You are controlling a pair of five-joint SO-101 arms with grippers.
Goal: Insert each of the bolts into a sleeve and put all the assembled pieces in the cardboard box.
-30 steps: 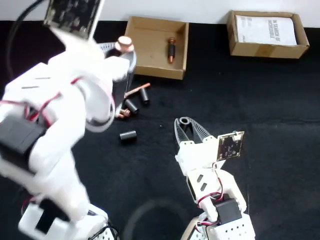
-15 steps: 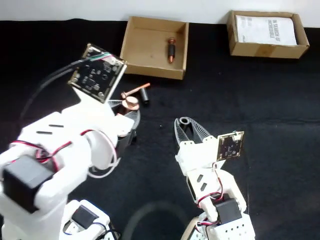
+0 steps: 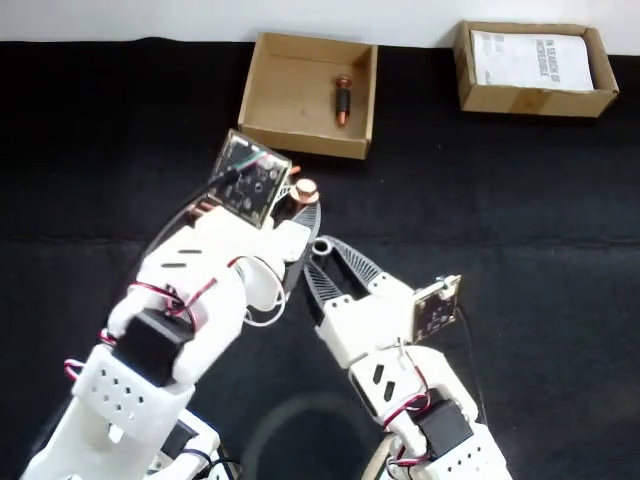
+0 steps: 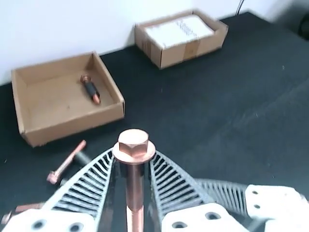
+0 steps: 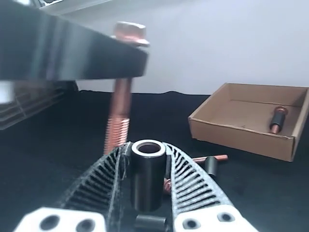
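the copper bolt point(image 4: 131, 145), stiff, smooth and probably light, hangs head-up near the arm-side wall of the cardboard box point(image 3: 300, 142), pinched on its shank just under the head by the left claw point(image 4: 131, 162), a sound place to hold it. the black sleeve point(image 5: 147, 179), rigid and likely slick, stands just beside it, clamped by its sides in the right claw point(image 5: 146, 153), bore left open.

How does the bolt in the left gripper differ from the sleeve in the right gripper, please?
The bolt is copper-coloured, the sleeve black. The bolt is long with a hex head; the sleeve is a short hollow tube. Both stand upright, held by the left gripper and right gripper.
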